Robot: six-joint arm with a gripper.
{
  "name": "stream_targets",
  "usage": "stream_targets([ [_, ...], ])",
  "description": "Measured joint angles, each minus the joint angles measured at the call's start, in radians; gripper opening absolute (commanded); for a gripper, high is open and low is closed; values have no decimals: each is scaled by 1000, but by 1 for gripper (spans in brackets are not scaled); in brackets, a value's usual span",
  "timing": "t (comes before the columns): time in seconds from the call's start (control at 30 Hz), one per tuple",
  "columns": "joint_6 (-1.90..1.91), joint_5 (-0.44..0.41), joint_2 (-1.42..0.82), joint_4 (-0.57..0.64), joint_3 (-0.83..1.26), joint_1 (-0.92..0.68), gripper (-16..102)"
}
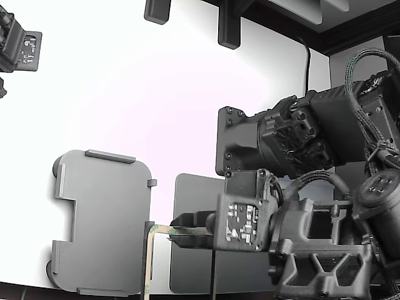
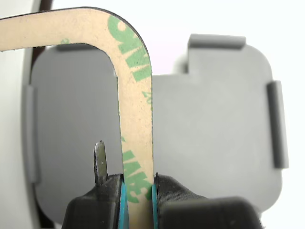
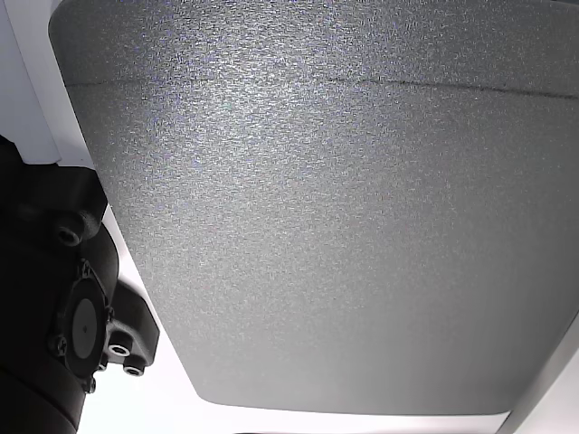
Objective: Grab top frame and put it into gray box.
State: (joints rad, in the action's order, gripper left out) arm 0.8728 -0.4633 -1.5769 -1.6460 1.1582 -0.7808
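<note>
Pincer (image 2: 138, 193) pinches 1 thin side of the top frame (image 2: 136, 109), held above the gray box (image 2: 214, 138) just ahead; such a stiff ring could snag the box's raised tabs.

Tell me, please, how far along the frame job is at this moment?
Done: the gripper has the top frame clamped by one side, lifted off the dark mat. In hand: carrying it, its corner at the gray box edge in the exterior view. Left: centre it over the box, lower and release.
</note>
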Motion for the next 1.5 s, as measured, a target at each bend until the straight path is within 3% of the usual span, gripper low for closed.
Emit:
stream_targets([
  [0.17, 483, -37, 29, 0, 38, 26, -13],
  [0.57, 1341, 181, 78, 0, 115, 153, -13],
  [1.5, 1310, 331, 210, 0, 150, 210, -13],
])
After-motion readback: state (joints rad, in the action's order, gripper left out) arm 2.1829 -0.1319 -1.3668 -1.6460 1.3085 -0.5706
